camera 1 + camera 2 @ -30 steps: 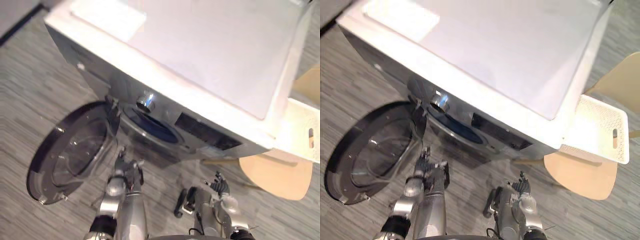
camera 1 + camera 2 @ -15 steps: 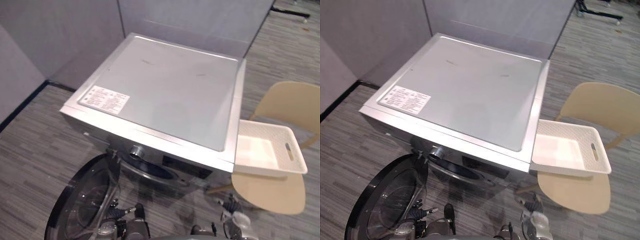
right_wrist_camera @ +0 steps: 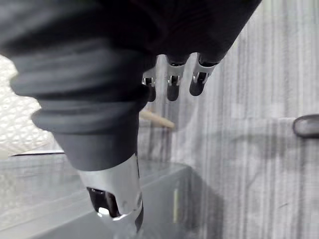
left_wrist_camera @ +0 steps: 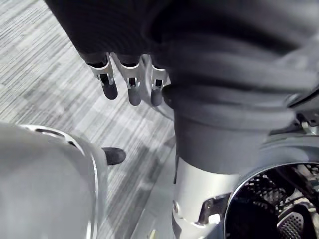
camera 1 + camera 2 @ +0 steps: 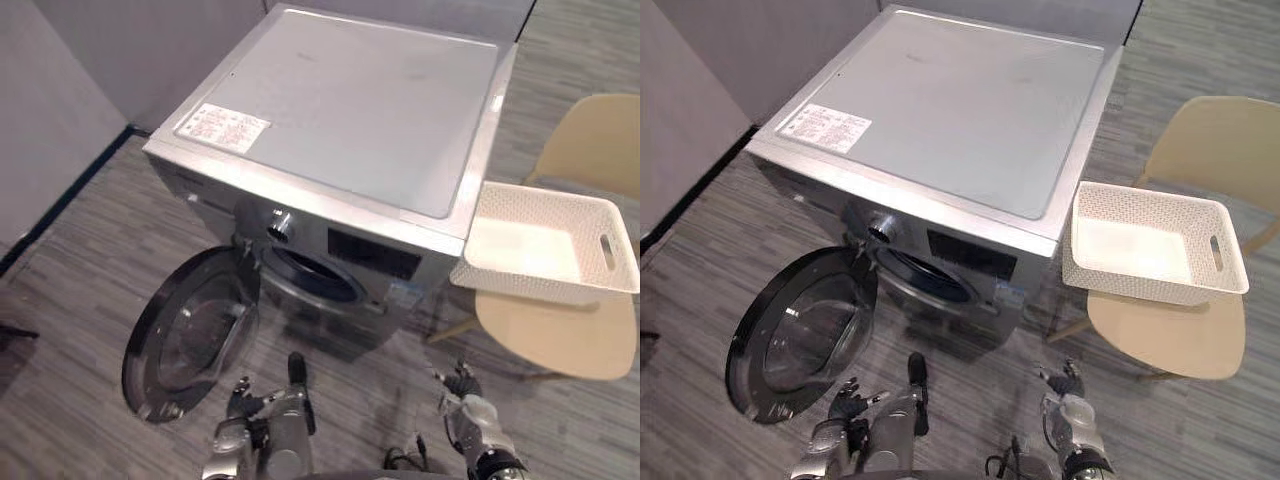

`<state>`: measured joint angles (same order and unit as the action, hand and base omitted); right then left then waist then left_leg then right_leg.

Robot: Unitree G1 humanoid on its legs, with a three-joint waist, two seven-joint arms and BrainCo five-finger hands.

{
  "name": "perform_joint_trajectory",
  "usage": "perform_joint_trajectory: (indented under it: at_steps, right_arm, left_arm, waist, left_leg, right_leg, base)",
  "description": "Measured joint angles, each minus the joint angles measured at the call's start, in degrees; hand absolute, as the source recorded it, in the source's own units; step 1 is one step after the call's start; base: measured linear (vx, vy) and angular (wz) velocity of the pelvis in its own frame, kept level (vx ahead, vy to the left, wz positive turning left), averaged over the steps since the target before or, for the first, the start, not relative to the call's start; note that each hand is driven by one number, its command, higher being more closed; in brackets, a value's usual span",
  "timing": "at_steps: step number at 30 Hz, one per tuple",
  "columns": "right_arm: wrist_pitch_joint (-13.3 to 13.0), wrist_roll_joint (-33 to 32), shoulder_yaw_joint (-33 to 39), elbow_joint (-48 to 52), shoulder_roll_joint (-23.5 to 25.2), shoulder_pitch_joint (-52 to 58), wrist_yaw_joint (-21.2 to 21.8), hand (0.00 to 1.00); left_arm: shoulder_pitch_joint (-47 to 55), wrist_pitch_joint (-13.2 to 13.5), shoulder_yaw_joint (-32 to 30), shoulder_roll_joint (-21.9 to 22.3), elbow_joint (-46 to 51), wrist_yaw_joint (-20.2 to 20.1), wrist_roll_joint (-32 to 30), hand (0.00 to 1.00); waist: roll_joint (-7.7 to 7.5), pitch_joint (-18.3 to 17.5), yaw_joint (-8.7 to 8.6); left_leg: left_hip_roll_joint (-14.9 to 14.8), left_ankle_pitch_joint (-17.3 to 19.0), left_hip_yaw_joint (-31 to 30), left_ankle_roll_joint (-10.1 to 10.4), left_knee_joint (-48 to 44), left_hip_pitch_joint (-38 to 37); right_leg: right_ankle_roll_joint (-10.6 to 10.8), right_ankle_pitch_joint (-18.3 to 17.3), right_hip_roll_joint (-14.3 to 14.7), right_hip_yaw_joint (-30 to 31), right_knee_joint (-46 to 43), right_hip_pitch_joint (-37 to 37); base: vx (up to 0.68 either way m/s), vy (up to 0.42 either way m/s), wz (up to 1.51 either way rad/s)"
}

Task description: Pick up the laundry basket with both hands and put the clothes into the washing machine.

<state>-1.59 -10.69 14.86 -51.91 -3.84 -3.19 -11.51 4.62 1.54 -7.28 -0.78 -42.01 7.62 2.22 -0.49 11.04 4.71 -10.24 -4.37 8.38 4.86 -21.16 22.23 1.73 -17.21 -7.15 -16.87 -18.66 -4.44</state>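
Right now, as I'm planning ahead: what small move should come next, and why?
Probably move the left hand left, to the outer side of the washing machine door, to push it shut: the white laundry basket on the beige chair is empty, left hand and right hand hang open and empty, apart from it, and the washing machine door is still open.

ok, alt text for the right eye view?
Silver front-loading washing machine with its round door open; a white laundry basket sits on a beige chair at right. The left hand and right hand hang low, open, empty.
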Motion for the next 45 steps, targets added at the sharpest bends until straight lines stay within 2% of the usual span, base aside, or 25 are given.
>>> perform_joint_trajectory:
  at_steps: [2,3,4,5,6,7,9,12,15,19,21,24,27,29,31,33,37,39,42,45]
  right_arm:
    - [-0.29,0.02,0.11,1.57,0.01,0.95,0.06,0.0]
    - [-0.32,0.03,0.64,1.53,-0.06,1.28,0.16,0.0]
    - [-0.32,0.06,1.56,1.41,-0.17,2.01,0.34,0.0]
    - [-0.32,0.06,1.74,1.41,-0.21,2.17,0.37,0.0]
    - [-0.27,0.1,2.38,0.93,-0.49,2.36,0.4,0.0]
    - [-0.02,0.23,2.3,0.6,-0.3,2.76,0.57,0.0]
    - [0.06,0.92,2.24,0.51,-0.13,2.58,0.54,0.0]
    - [0.04,2.43,1.4,1.64,-0.24,2.39,0.58,0.0]
    - [-0.14,3.62,-0.77,3.88,-0.46,1.5,0.64,0.0]
    - [-0.53,4.41,-2.64,4.15,-1.19,-0.05,1.6,0.0]
    - [-0.5,5.16,-3.27,4.11,-1.32,-0.01,1.85,0.0]
    - [-0.48,6.85,-4.74,4.02,-1.43,-0.21,2.12,0.0]
    - [-0.36,7.41,-6.42,3.79,-2.25,-0.33,2.97,0.0]
    - [-0.36,7.85,-6.89,3.78,-2.39,-0.73,2.98,0.0]
    - [-0.34,8.05,-7.04,3.76,-2.33,-1.64,2.99,0.0]
    - [-0.31,8.05,-7.03,3.75,-2.35,-2.58,2.99,0.0]
    - [-0.31,8.03,-7.23,3.76,-2.34,-3.94,2.91,0.0]
    - [-0.44,7.99,-8.19,3.93,-2.37,-4.91,2.81,0.0]
    - [-0.54,7.95,-9.55,4.33,-2.27,-5.2,2.79,0.0]
    - [-1.21,7.95,-11.1,6.58,-1.71,-5.58,2.72,0.0]
  left_arm:
    - [0.45,0.13,0.03,-0.08,1.47,0.02,-0.01,0.0]
    - [0.41,0.12,0.07,-0.04,1.47,0.02,-0.01,0.0]
    - [0.08,0.13,0.2,-0.03,1.46,0.03,-0.03,0.0]
    - [0.0,0.13,0.25,-0.04,1.48,0.04,-0.03,0.0]
    - [-0.69,0.04,0.52,-0.65,1.46,0.06,-0.1,0.0]
    - [-1.04,-0.01,1.16,-1.5,2.06,0.16,-0.18,0.0]
    - [-1.57,-0.03,3.28,-3.74,3.38,0.32,-0.65,0.0]
    - [-1.08,0.01,3.34,-4.73,8.08,1.35,-0.97,0.0]
    - [-0.84,0.06,3.41,-5.87,13.48,1.66,-3.21,0.0]
    - [-1.86,0.08,3.88,-7.9,19.81,2.55,-5.94,0.0]
    - [-3.29,0.12,3.62,-10.42,22.81,2.77,-7.95,0.0]
    - [-6.22,0.21,-0.16,-14.68,23.33,3.76,-9.5,0.0]
    - [-11.36,0.56,-4.21,-21.08,17.04,6.27,-9.55,0.0]
    - [-13.34,0.32,-5.06,-23.7,13.12,6.84,-9.15,0.0]
    - [-15.39,0.0,-5.63,-26.45,9.52,7.12,-8.85,0.0]
    - [-18.52,-0.31,-5.84,-28.84,4.85,7.36,-8.27,0.0]
    - [-24.92,-1.11,-4.75,-32.37,-3.43,7.19,-7.33,0.0]
    - [-29.13,-0.92,-3.66,-34.66,-7.3,5.82,-6.93,0.0]
    - [-31.9,0.25,-3.36,-36.16,-7.38,4.88,-6.77,0.0]
    - [-33.23,0.08,-3.04,-36.59,-8.16,5.05,-6.21,0.0]
  waist:
    - [0.72,-0.41,-0.87]
    - [0.96,-0.56,-0.9]
    - [1.38,-0.88,-1.12]
    - [1.55,-1.0,-1.18]
    - [1.32,-1.42,-1.4]
    - [0.57,-2.35,-2.25]
    - [0.23,-2.79,-3.0]
    - [0.52,-3.71,-3.62]
    - [0.64,-5.36,-3.71]
    - [0.68,-5.56,-3.85]
    - [0.63,-5.58,-3.73]
    - [0.61,-5.59,-3.79]
    - [0.38,-5.45,-3.81]
    - [-0.16,-5.23,-3.76]
    - [-1.1,-4.87,-3.68]
    - [-2.71,-3.79,-3.64]
    - [-5.08,-0.66,-3.6]
    - [-6.12,1.63,-3.56]
    - [-6.56,3.86,-2.08]
    - [-7.18,4.24,-1.96]
  left_leg:
    - [-1.19,8.86,-0.47,-0.1,-7.11,-2.81]
    - [-1.37,11.14,-0.45,-0.04,-7.16,-5.07]
    - [-0.88,13.16,-0.38,1.01,-1.69,-9.56]
    - [-0.63,13.26,-0.49,1.17,0.69,-10.48]
    - [0.63,11.79,-0.6,1.67,7.91,-12.5]
    - [2.16,9.2,-0.99,0.97,11.56,-12.97]
    - [4.78,5.85,-2.62,-0.29,16.43,-14.35]
    - [7.23,3.55,-3.81,-1.7,20.39,-17.21]
    - [8.65,2.2,-4.15,-2.51,22.7,-18.11]
    - [9.21,0.68,-5.36,-2.87,24.97,-19.23]
    - [9.22,0.14,-5.99,-2.77,26.03,-19.95]
    - [9.15,-0.11,-6.22,-2.75,26.5,-20.14]
    - [8.94,-0.11,-6.09,-2.75,26.52,-20.04]
    - [8.61,-0.11,-5.54,-2.75,26.53,-19.47]
    - [8.2,-0.35,-5.02,-2.4,26.53,-17.7]
    - [7.96,-0.98,-4.64,-2.43,26.51,-15.02]
    - [7.88,-1.69,-3.72,-2.53,26.49,-11.95]
    - [7.8,-2.29,-3.36,-2.9,26.31,-9.35]
    - [7.31,-2.32,-3.43,-2.92,24.74,-6.14]
    - [7.06,-2.64,-3.54,-2.47,24.0,-3.06]
  right_leg:
    - [-0.2,1.99,0.06,-0.17,-0.02,-2.12]
    - [0.02,2.92,0.03,-0.18,0.61,-2.48]
    - [1.03,4.78,0.16,-0.54,2.64,-2.4]
    - [1.2,5.25,0.21,-0.66,3.24,-2.36]
    - [2.02,6.93,-0.1,-1.22,5.58,-2.29]
    - [2.43,8.9,-0.83,-2.12,8.08,-2.01]
    - [3.67,11.82,-1.75,-3.64,12.5,0.09]
    - [4.76,13.6,-3.23,-5.07,15.21,3.22]
    - [5.27,14.34,-3.92,-5.2,16.09,3.48]
    - [5.28,15.09,-3.92,-6.48,17.55,4.74]
    - [5.21,15.16,-3.71,-6.92,17.93,5.25]
    - [5.11,15.22,-3.48,-7.11,18.23,5.38]
    - [4.46,15.76,-2.94,-6.74,19.39,5.96]
    - [4.05,16.33,-2.54,-6.25,20.05,5.08]
    - [3.83,17.17,-2.02,-5.59,20.67,3.57]
    - [3.65,18.25,-1.61,-5.11,21.57,1.02]
    - [3.15,19.74,-1.42,-4.1,22.25,-2.24]
    - [2.54,21.13,-1.2,-3.39,22.96,-4.74]
    - [2.03,21.98,-0.89,-2.06,22.9,-7.29]
    - [2.07,22.29,-0.72,-1.06,22.62,-10.18]
  base:
    - [-0.24,0.048,0.06]
    - [-0.26,0.164,0.09]
    - [-0.17,0.135,0.11]
    - [-0.15,0.158,0.25]
    - [-0.1,0.137,0.32]
    - [-0.11,0.172,0.45]
    - [-0.05,0.135,0.47]
    - [-0.04,0.173,0.32]
    - [-0.02,0.09,0.09]
    - [-0.01,0.028,0.15]
    - [0.01,0.002,0.14]
    - [0.0,-0.001,0.02]
    - [0.02,-0.005,-0.03]
    - [-0.02,-0.008,-0.16]
    - [-0.03,-0.013,-0.18]
    - [-0.04,-0.005,-0.11]
    - [-0.04,0.018,-0.15]
    - [-0.04,0.028,-0.1]
    - [-0.02,0.019,-0.01]
    - [-0.04,0.007,-0.03]
